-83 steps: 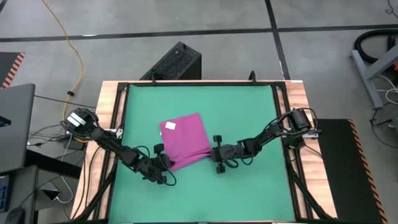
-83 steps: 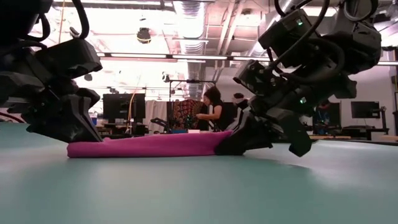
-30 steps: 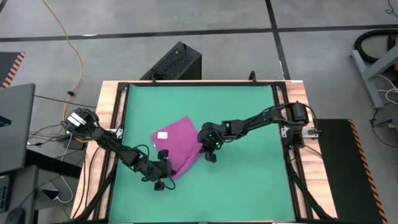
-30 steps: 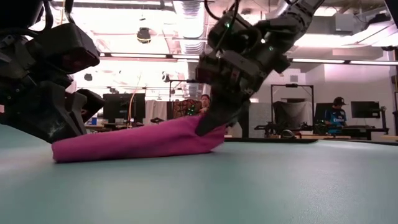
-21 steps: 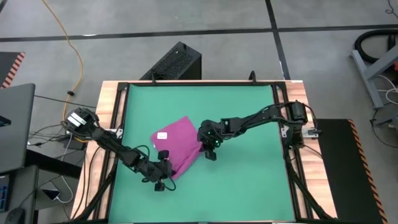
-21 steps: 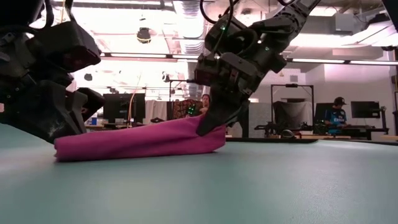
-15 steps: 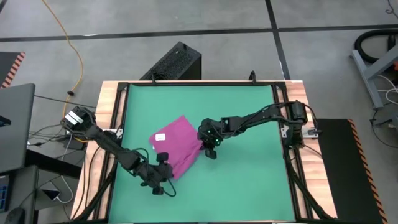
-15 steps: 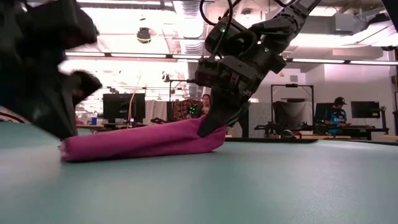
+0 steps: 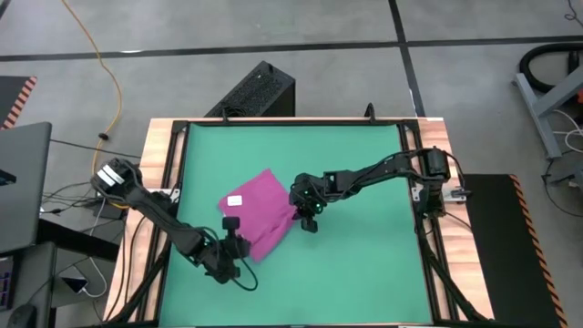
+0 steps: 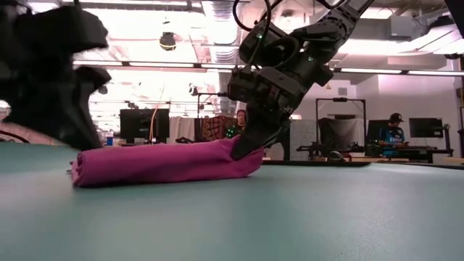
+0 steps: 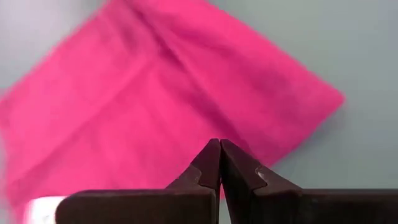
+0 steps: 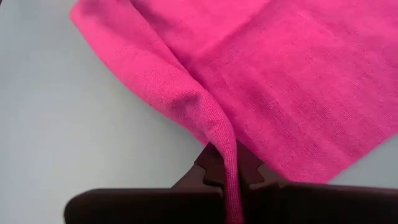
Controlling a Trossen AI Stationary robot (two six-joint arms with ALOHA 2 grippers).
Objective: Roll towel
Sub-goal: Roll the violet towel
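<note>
The magenta towel [image 9: 260, 219] lies folded on the green mat [image 9: 364, 164], its white tag [image 9: 234, 199] facing up near its left corner. My right gripper [image 9: 303, 217] is shut on the towel's right side, seen close in the right wrist view [image 12: 227, 165]. At the towel's near left edge my left gripper [image 9: 237, 235] hovers with its fingertips [image 11: 219, 149] shut and nothing between them. In the low view it [image 10: 76, 138] stands just above the towel's left end [image 10: 80, 170]. I cannot tell whether it touches the cloth. My right gripper pinches a raised fold of the towel [image 12: 221, 134] between its two fingers, at the towel's right edge. The fingers slant down from the table's right side. That end [image 10: 243, 148] is drawn up a little off the mat, and the remaining cloth [image 10: 159, 167] lies on it.
A wooden frame [image 9: 164, 182] borders the mat. A black box [image 9: 260, 91] stands on the floor beyond the far edge. People [image 10: 239, 123] sit at desks in the room behind. Bare mat lies to the far side and to the right of the towel.
My left gripper has risen a little at the towel's near left edge and turned about, staying shut. The towel's left end lies much as it did a second ago. My right gripper keeps its hold.
</note>
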